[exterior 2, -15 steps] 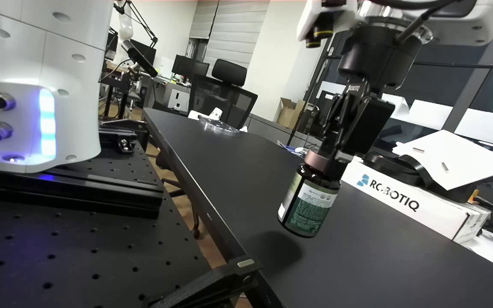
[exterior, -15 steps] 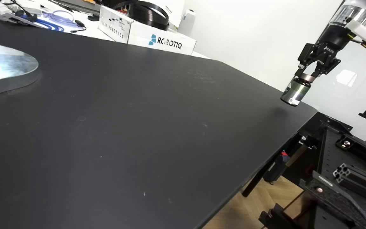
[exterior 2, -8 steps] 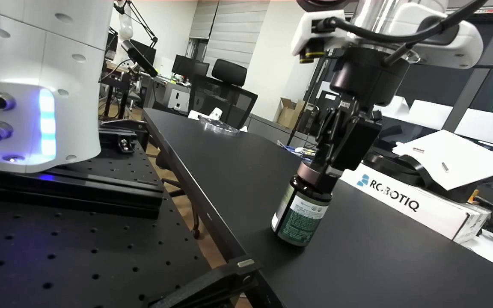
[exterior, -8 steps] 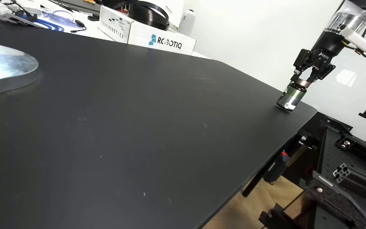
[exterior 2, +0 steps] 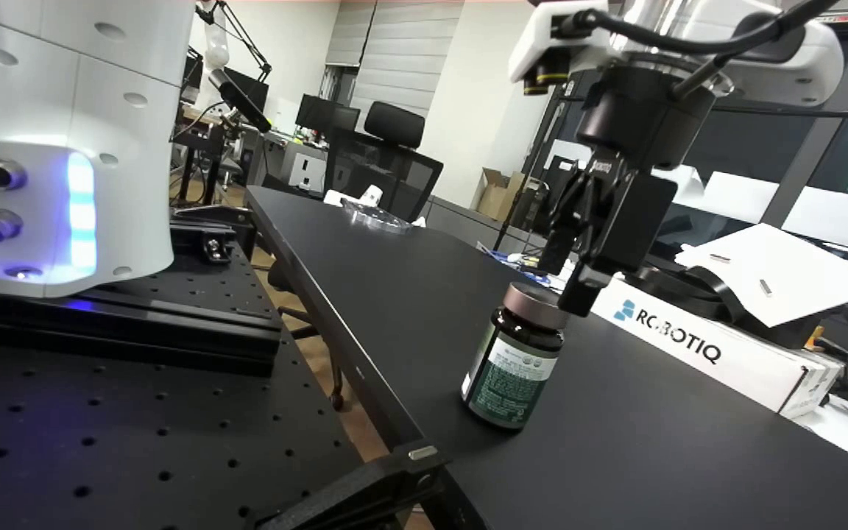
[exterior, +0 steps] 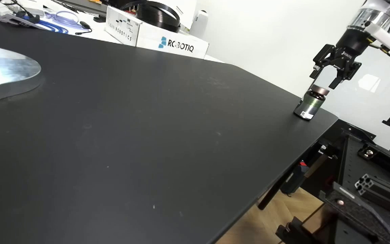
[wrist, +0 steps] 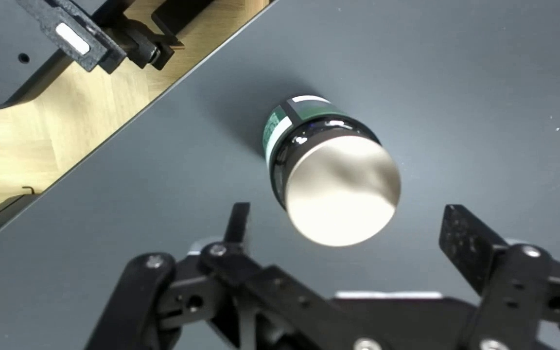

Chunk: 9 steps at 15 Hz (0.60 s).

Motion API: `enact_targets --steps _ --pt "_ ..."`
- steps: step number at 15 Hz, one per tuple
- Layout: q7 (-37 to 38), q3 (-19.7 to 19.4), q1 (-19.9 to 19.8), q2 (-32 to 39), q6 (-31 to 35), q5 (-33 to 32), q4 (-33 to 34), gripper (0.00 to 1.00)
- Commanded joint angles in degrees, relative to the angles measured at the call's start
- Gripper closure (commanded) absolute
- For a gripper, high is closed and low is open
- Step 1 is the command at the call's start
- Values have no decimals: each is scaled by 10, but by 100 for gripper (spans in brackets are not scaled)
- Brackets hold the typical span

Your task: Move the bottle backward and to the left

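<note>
The bottle (exterior 2: 512,375), dark with a green and white label and a brownish-pink cap, stands on its base on the black table close to the edge, in both exterior views. My gripper (exterior 2: 565,278) is just above it, jaws spread wide and apart from the cap. From the wrist view, the pale cap top (wrist: 343,189) lies ahead of the gap between the two fingertips, touching neither. The same open gripper (exterior: 324,79) appears over the bottle (exterior: 309,106) at the table's far right corner.
A white box with blue logo (exterior: 173,44) sits along the back of the black table (exterior: 147,135). A shiny curved slab (exterior: 8,67) lies at its left. The table's edge, a black clamp bracket (exterior 2: 372,486) and the robot's base (exterior 2: 63,147) are near the bottle.
The bottle, earlier hanging by its cap from the shut gripper, came down onto the table. The gripper has since opened, let go of the cap and risen slightly.
</note>
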Motion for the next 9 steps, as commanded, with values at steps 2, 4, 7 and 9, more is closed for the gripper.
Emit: enact_targets --steps 2,4,7,9 --pt "4 -11 -24 -77 -75 -38 4 0" --pt "11 -13 -41 -90 -107 -65 5 0" --pt "3 -15 -42 -84 -114 -71 5 0" --pt "3 -17 -47 -86 -122 -77 4 0"
